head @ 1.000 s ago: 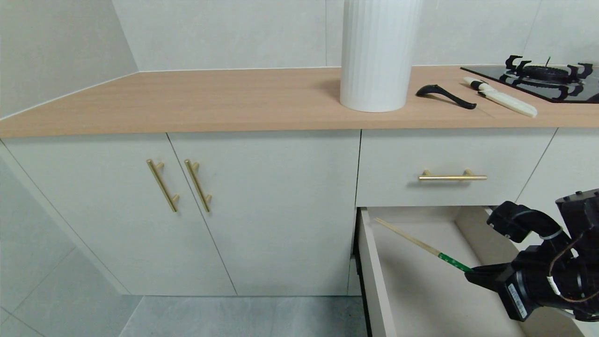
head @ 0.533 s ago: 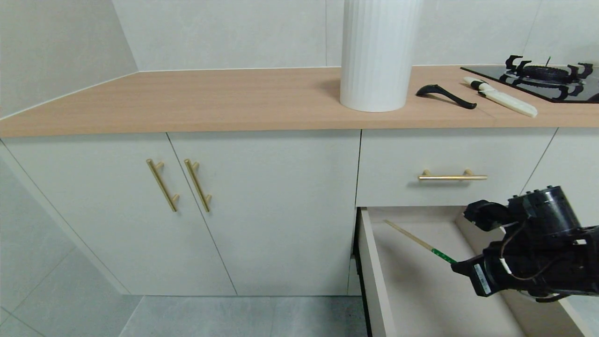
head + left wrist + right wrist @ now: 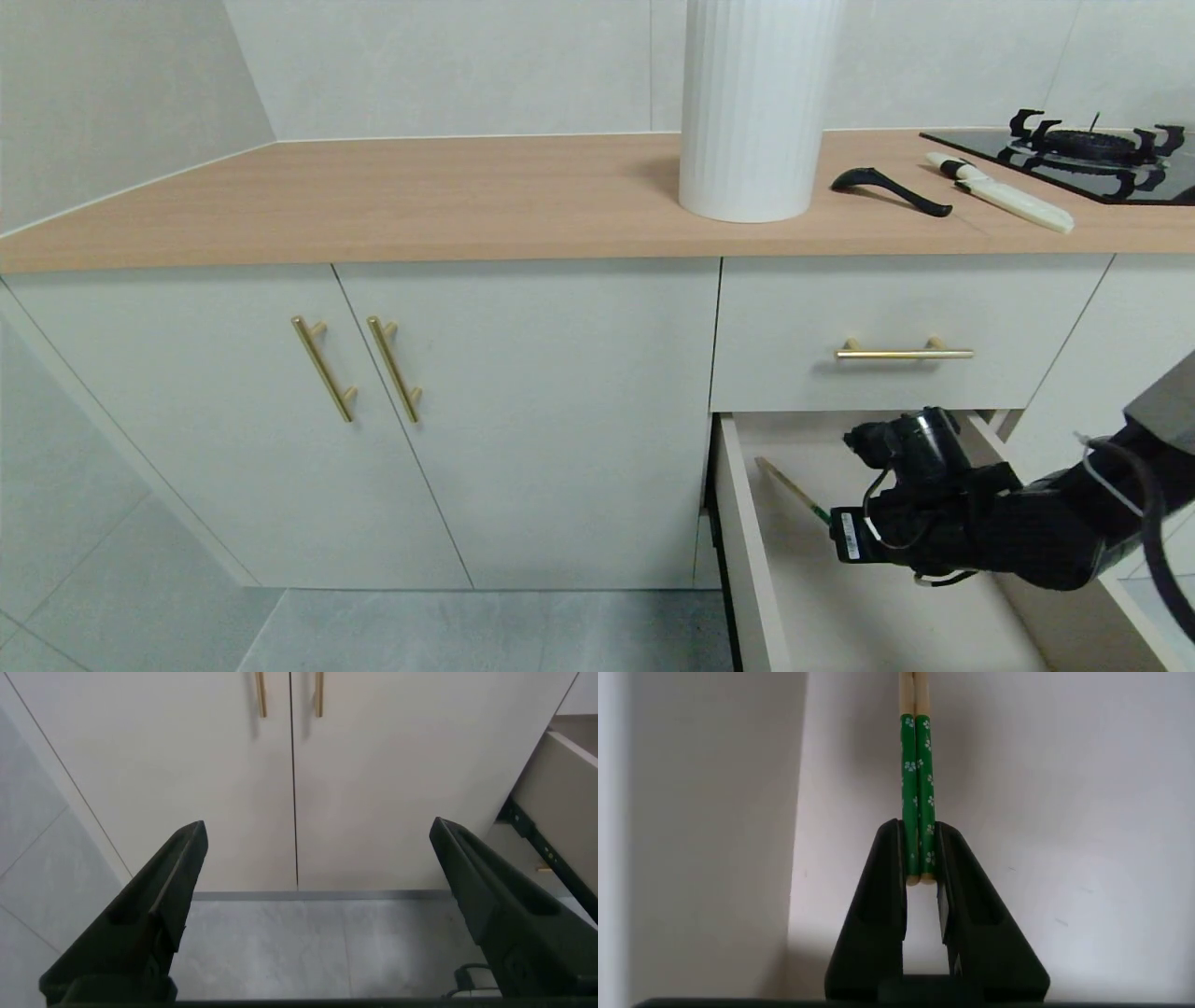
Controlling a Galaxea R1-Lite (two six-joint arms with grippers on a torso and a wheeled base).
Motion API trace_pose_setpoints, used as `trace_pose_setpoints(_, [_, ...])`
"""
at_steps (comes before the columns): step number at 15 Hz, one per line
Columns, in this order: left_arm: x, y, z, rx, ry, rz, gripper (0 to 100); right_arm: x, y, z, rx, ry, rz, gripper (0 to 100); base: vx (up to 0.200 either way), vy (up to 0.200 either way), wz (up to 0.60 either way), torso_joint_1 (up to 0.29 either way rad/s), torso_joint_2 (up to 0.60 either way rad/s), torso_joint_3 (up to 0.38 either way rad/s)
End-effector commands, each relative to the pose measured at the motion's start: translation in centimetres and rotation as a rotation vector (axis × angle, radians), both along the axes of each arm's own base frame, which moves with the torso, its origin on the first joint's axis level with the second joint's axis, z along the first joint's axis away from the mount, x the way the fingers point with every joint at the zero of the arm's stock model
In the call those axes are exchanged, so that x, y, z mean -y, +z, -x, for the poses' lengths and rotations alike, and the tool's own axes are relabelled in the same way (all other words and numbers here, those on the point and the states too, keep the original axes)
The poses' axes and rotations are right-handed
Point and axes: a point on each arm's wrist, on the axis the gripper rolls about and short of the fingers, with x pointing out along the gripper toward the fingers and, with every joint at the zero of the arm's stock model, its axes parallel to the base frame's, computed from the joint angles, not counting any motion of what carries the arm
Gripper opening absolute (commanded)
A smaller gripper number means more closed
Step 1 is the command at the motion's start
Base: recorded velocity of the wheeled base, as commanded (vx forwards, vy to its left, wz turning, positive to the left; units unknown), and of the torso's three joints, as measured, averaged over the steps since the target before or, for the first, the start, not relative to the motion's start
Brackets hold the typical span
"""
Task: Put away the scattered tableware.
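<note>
White cabinet doors with slim gold handles stand ahead of the left pincer, which hangs low near the floor with its jaws spread wide and nothing between them. The pale open drawer surrounds the right pincer. Its black arm reaches in from the right, stretched nearly level. That pincer is clamped on the green-patterned ends of a pair of wooden chopsticks, which jut straight out ahead of it.

No readable text, number or sign anywhere. Small white sticker on black right gripper: dark print, too small to read. On pale wooden chopsticks with green ends: white flower-like marks only, no letters.
</note>
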Motion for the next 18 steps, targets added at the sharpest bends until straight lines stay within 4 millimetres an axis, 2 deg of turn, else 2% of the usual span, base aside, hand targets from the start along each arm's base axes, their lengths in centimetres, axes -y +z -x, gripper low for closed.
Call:
trace_pose_setpoints(1, [0.0, 0.0, 0.0, -0.001, 0.0, -0.001, 100, -0.6, -4.7, -0.1, -0.118, 0.002, 0.068, 0, 0.0, 0.0, 0.0, 0.0, 0.0, 0.0])
trace_pose_setpoints(6, [0.0, 0.0, 0.0, -0.001, 0.0, 0.0, 100, -0.9, -9.0, -0.2, -0.18, 0.003, 0.12, 0, 0.0, 0.0, 0.0, 0.0, 0.0, 0.0])
trace_pose_setpoints(12, [0.0, 0.0, 0.0, -0.001, 0.0, -0.001, 100, -0.8, -9.2, -0.2, -0.179, 0.0, 0.123, 0, 0.0, 0.0, 0.0, 0.0, 0.0, 0.0])
trace_pose_setpoints(13, [0.0, 0.0, 0.0, -0.001, 0.0, 0.0, 100, -0.8, -9.2, -0.2, -0.18, 0.0, 0.124, 100, 0.0, 0.0, 0.0, 0.0, 0.0, 0.0])
trace_pose_setpoints(18, [0.0, 0.0, 0.0, -0.001, 0.0, 0.0, 100, -0.8, -9.1, -0.2, -0.178, -0.001, 0.122, 100, 0.0, 0.0, 0.0, 0.0, 0.0, 0.0])
